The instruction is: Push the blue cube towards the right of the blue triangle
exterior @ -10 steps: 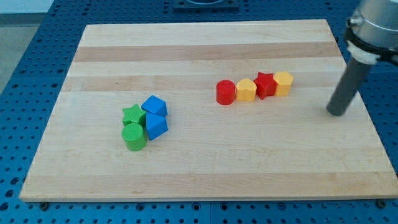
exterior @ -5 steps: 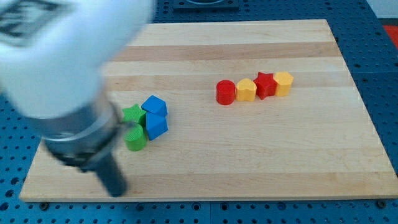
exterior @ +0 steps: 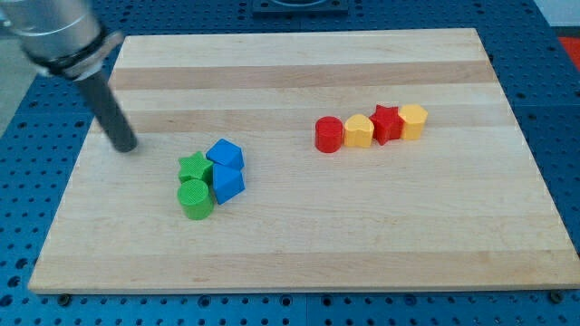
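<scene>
Two blue blocks touch each other left of the board's middle: an upper one and a lower one. Which is the cube and which the triangle cannot be made out. A green star and a green cylinder press against their left side. My tip rests on the board up and to the left of this cluster, apart from every block.
A row of blocks lies right of the middle: a red cylinder, a yellow block, a red star and a yellow block. The wooden board sits on a blue perforated table.
My tip swept from the board's right side to the lower left corner, then up to the left edge above the cluster. No block has moved.
</scene>
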Robot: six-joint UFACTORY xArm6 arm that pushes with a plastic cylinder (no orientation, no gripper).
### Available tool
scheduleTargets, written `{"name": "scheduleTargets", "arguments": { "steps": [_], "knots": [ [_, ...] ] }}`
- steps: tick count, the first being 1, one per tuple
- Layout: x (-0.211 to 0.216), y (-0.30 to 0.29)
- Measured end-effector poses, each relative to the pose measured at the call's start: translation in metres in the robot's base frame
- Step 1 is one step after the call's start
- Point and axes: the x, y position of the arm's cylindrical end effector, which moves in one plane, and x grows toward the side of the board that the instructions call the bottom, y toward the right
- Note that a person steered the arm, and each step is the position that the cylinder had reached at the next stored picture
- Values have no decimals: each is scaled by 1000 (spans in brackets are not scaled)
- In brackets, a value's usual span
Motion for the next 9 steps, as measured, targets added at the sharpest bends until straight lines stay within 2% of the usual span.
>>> {"name": "scheduleTargets", "arguments": {
  "steps": [2, 4, 8, 9],
  "knots": [
    [9, 99],
    [31, 150],
    [45, 162],
    [27, 156]
  ]
}}
